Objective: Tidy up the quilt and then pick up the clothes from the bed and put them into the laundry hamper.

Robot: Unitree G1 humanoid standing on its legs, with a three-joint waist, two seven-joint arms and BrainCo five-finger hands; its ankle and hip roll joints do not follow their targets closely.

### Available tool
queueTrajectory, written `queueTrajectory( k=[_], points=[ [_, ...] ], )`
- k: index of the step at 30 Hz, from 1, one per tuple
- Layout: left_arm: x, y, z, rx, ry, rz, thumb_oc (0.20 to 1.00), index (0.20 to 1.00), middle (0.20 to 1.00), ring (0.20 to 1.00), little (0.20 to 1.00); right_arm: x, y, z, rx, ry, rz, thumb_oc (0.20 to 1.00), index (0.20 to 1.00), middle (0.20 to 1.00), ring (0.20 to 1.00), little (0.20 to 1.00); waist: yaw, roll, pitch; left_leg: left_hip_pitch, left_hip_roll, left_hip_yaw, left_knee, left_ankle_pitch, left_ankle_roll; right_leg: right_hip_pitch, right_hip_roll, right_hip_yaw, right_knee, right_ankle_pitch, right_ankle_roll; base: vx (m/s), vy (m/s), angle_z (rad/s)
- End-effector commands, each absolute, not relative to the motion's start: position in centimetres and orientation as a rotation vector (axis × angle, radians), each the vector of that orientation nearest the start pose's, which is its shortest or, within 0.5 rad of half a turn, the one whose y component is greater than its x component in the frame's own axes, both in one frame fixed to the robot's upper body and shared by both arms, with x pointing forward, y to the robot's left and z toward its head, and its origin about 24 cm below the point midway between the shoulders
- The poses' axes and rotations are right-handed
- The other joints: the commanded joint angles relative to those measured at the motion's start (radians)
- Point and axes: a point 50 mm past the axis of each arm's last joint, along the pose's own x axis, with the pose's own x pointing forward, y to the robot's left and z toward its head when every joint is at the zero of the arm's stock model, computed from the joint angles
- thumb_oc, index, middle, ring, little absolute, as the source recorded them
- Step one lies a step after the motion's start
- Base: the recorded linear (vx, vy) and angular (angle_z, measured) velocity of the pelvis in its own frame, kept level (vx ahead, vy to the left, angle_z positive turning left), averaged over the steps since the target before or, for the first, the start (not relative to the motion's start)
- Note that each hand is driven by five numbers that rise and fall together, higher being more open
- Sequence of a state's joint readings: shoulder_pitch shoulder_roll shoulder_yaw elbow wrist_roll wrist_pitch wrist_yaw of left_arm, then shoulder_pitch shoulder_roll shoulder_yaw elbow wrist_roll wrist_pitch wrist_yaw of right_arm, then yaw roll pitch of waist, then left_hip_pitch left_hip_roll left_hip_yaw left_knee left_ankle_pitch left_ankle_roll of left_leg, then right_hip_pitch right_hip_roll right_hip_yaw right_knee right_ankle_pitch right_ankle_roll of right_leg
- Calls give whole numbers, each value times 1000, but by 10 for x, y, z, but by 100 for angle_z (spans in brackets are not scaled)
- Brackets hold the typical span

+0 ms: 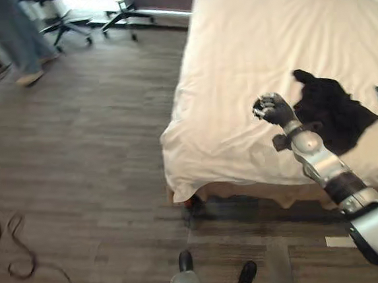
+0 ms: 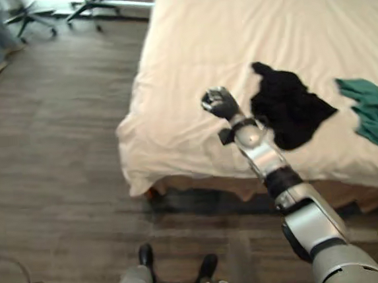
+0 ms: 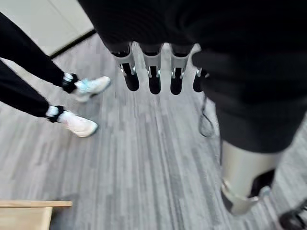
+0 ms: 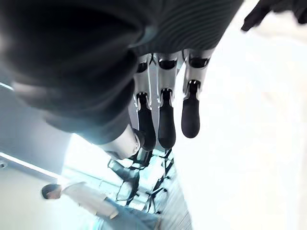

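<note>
- The quilt (image 1: 254,50) lies smooth and cream-white over the bed, draping past its near corner
- A crumpled black garment (image 2: 288,106) and a rumpled green garment (image 2: 372,115) lie apart on it
- Wide bare wood-plank floor (image 1: 78,164) lies beside the bed
- The right hand (image 2: 220,103), raised above the quilt beside the black garment, holds nothing, fingers straight in its wrist view
- The left hand (image 3: 153,72) hangs over the floor, fingers straight
</note>
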State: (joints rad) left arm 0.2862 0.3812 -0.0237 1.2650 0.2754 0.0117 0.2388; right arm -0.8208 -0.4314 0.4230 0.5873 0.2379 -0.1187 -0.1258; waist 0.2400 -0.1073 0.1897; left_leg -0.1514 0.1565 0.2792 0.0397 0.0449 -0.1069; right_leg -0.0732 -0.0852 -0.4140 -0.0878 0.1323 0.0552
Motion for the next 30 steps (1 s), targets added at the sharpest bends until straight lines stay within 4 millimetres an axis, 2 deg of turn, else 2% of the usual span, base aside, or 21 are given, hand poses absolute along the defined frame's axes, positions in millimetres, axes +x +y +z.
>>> queueTrajectory(
  k=[1, 4, 5, 6, 7, 8, 9, 11, 12, 13, 14, 16, 17, 18, 21, 22, 24, 26, 28, 29, 30],
  points=[
    [90, 312, -130, 828, 1096, 216, 1000, 1000, 1000, 1000, 1000, 403, -160, 260, -392, -477, 0, 200, 200, 200, 200, 200, 28, 70, 201, -34, 96, -60, -77, 77, -77, -17, -88, -20, 95, -146, 121, -53, -62, 41],
    [147, 286, -117, 869, 860, 102, 1000, 1000, 1000, 1000, 1000, 407, -141, 272, -402, -504, 22, 200, 200, 200, 200, 200, 57, 87, 250, -86, 102, -98, -91, 84, -99, -48, -91, -51, 107, -163, 134, -20, -32, 91],
    [148, 286, -117, 869, 860, 102, 1000, 1000, 1000, 1000, 1000, 407, -142, 273, -403, -505, 21, 200, 200, 200, 200, 200, 57, 88, 249, -88, 102, -99, -91, 84, -100, -49, -91, -52, 108, -163, 133, -36, -20, 58],
    [180, 268, -104, 895, 716, 37, 1000, 1000, 1000, 1000, 1000, 409, -127, 265, -415, -484, 60, 200, 200, 200, 200, 200, 70, 101, 274, -120, 97, -109, -106, 99, -103, -69, -93, -67, 105, -159, 137, -21, -15, 36],
    [181, 267, -104, 895, 716, 37, 1000, 1000, 1000, 1000, 1000, 409, -127, 265, -415, -484, 60, 200, 200, 200, 200, 200, 69, 101, 273, -123, 97, -110, -106, 99, -103, -70, -93, -68, 105, -159, 137, -46, -5, 38],
    [199, 250, -96, 926, 620, -33, 1000, 1000, 1000, 1000, 1000, 410, -106, 240, -409, -421, 124, 200, 200, 200, 200, 200, 77, 114, 292, -145, 90, -114, -112, 104, -102, -85, -94, -72, 103, -157, 139, -26, 10, 32],
    [199, 250, -97, 926, 620, -33, 1000, 1000, 1000, 1000, 1000, 410, -106, 240, -409, -421, 124, 200, 200, 200, 200, 200, 77, 114, 291, -146, 90, -114, -112, 104, -102, -86, -94, -73, 103, -157, 139, -29, 17, 21],
    [210, 236, -91, 928, 559, -71, 1000, 1000, 1000, 1000, 1000, 408, -86, 206, -409, -327, 189, 200, 200, 200, 200, 200, 78, 122, 300, -155, 84, -117, -112, 102, -98, -92, -99, -75, 105, -158, 138, -11, 24, 10],
    [211, 230, -92, 929, 552, -82, 1000, 1000, 1000, 1000, 1000, 401, -68, 168, -411, -230, 257, 200, 200, 200, 200, 200, 74, 126, 311, -158, 79, -116, -111, 102, -94, -95, -101, -69, 109, -159, 135, -9, 25, 12],
    [210, 230, -93, 929, 554, -82, 1000, 1000, 1000, 1000, 1000, 401, -68, 168, -412, -229, 258, 200, 200, 200, 200, 200, 74, 125, 309, -158, 79, -116, -111, 101, -94, -95, -102, -69, 109, -159, 135, 7, 52, 7],
    [208, 228, -96, 951, 567, -93, 1000, 1000, 1000, 1000, 1000, 382, -47, 116, -432, -106, 369, 200, 200, 200, 200, 200, 60, 121, 313, -151, 76, -111, -104, 95, -88, -95, -103, -59, 113, -161, 132, 18, 43, 2],
    [201, 228, -103, 968, 605, -98, 1000, 1000, 1000, 1000, 1000, 360, -35, 71, -448, 8, 475, 200, 200, 200, 200, 200, 42, 111, 307, -137, 74, -106, -100, 84, -83, -87, -105, -49, 114, -164, 129, -13, 42, -5],
    [201, 227, -103, 968, 603, -98, 1000, 1000, 1000, 1000, 1000, 360, -35, 71, -448, 7, 474, 200, 200, 200, 200, 200, 42, 113, 311, -151, 72, -101, -94, 101, -73, -96, -108, -58, 113, -146, 121, -39, 38, -15],
    [194, 227, -109, 954, 647, -92, 1000, 1000, 1000, 1000, 1000, 332, -29, 31, -425, 118, 581, 200, 200, 200, 200, 200, 22, 97, 303, -134, 70, -95, -85, 88, -68, -87, -108, -48, 114, -148, 118, -35, 35, -22],
    [188, 228, -114, 944, 681, -91, 1000, 1000, 1000, 1000, 1000, 307, -25, 7, -412, 173, 689, 200, 200, 200, 200, 200, 5, 83, 286, -112, 70, -90, -78, 75, -65, -74, -107, -38, 113, -151, 116, 67, -3, -27],
    [185, 230, -115, 938, 698, -96, 1000, 1000, 1000, 1000, 1000, 293, -25, 7, -359, 148, 763, 200, 200, 200, 200, 200, -14, 70, 266, -82, 72, -81, -72, 62, -62, -56, -107, -28, 112, -154, 116, -11, 12, -34],
    [183, 232, -115, 932, 707, -97, 1000, 1000, 1000, 1000, 1000, 290, -26, 11, -340, 125, 784, 200, 200, 200, 200, 200, -23, 66, 255, -66, 72, -74, -69, 57, -61, -45, -107, -24, 110, -155, 117, 60, -2, -34],
    [178, 237, -115, 908, 722, -98, 1000, 1000, 1000, 1000, 1000, 292, -27, 42, -305, -10, 830, 200, 200, 200, 200, 200, -41, 64, 233, -31, 69, -58, -67, 46, -58, -21, -107, -14, 103, -156, 119, 75, 14, -38],
    [167, 242, -120, 869, 769, -64, 1000, 1000, 1000, 1000, 1000, 303, -26, 125, -208, -338, 821, 200, 200, 200, 200, 200, -71, 83, 194, 14, 62, -28, -79, 47, -61, 3, -111, 1, 84, -151, 122, 56, 62, -35],
    [165, 242, -122, 869, 785, -60, 1000, 1000, 1000, 1000, 1000, 307, -27, 141, -212, -401, 792, 200, 200, 200, 200, 200, -74, 89, 194, 12, 61, -25, -82, 49, -62, -4, -113, 4, 83, -148, 123, 7, 42, -38],
    [165, 242, -122, 869, 784, -59, 1000, 1000, 1000, 1000, 1000, 307, -27, 141, -213, -401, 792, 200, 200, 200, 200, 200, -74, 89, 195, 12, 61, -24, -82, 49, -62, -5, -113, 4, 83, -148, 123, -68, 19, -51]
  ],
)
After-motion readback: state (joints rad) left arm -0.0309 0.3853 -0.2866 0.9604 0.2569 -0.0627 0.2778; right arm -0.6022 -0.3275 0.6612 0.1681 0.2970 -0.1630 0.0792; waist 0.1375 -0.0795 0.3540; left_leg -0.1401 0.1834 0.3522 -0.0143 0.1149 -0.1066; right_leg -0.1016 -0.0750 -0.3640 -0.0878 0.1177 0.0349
